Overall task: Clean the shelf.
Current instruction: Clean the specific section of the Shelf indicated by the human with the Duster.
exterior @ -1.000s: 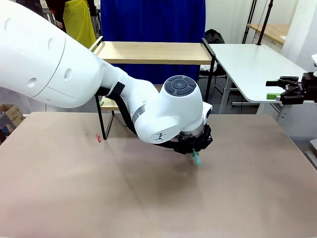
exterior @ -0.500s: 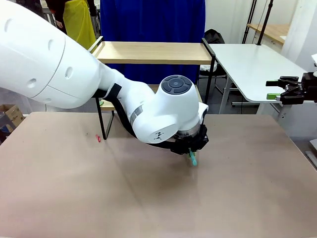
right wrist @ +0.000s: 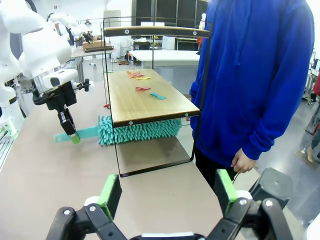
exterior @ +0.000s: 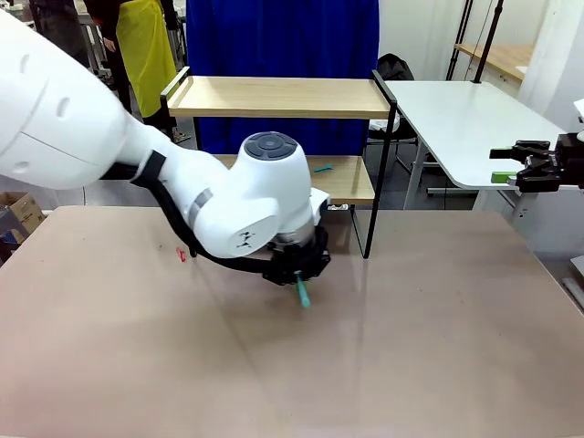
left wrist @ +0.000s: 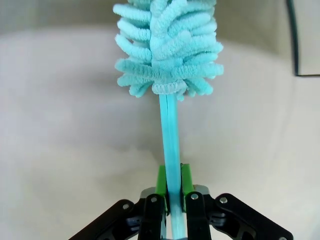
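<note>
Far left, the big white left arm (exterior: 82, 119) swings in over the beige tabletop (exterior: 438, 347), and a tiny red scrap (exterior: 182, 254) lies on the table just below it. Next comes the left gripper (exterior: 298, 272), low over the table in front of the shelf (exterior: 283, 96), its green pads pressed together on the thin handle of a teal duster (left wrist: 169, 50). From the front only the handle's end pokes out below the jaws, slanting down toward the near side.

From the right wrist, the duster lies level, its long axis running across the shelf's depth. Its fluffy head is tucked under the lower board, and the handle sticks out past the shelf's front edge to the gripper. I can't tell whether the head touches the board or the table.

The shelf stands upright at the far side of the tabletop, long axis left to right, open front facing the robot. A person in a blue top (right wrist: 255, 75) stands right behind it. A teal scrap (exterior: 323, 168) sits on the lower board.

Further right there's a white side table (exterior: 465, 119), and at the edge the right gripper (exterior: 500, 166) hangs with its jaws wide apart, nothing between them.

Compared with a second ago, the left wrist has slid left. The lower board's right half and the front right leg, covered before, are now in the open. The right gripper hasn't budged.
</note>
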You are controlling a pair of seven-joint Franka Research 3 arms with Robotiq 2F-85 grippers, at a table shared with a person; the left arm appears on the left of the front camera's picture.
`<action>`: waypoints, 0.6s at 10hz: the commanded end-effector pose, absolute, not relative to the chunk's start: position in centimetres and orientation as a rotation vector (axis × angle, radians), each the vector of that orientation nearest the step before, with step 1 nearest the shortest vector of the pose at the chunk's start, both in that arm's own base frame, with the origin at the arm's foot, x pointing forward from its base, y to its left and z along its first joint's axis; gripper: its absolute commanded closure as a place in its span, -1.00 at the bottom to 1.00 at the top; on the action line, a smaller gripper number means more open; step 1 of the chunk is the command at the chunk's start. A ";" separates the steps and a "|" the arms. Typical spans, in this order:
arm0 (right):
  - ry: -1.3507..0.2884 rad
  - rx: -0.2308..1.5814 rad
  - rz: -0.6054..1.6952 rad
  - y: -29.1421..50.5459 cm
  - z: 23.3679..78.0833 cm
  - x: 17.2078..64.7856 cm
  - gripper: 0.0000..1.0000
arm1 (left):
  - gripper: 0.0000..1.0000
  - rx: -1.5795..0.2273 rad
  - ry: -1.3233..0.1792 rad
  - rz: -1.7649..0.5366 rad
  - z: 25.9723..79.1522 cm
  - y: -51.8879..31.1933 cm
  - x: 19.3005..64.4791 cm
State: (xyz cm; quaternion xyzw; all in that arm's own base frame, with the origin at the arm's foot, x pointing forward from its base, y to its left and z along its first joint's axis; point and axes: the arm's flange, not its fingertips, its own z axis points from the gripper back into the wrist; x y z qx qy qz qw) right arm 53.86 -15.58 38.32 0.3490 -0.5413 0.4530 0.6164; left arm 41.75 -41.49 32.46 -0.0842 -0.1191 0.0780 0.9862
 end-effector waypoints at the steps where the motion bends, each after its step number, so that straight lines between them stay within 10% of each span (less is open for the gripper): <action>1: -1.248 0.803 1.050 -15.4 38.6 53.8 -1.00 | 0.74 -0.074 -0.195 0.172 33.0 -38.0 41.1; 6: -1.248 0.803 1.050 -15.4 38.6 53.8 -1.00 | 0.74 0.246 -0.172 0.269 32.7 -32.1 41.1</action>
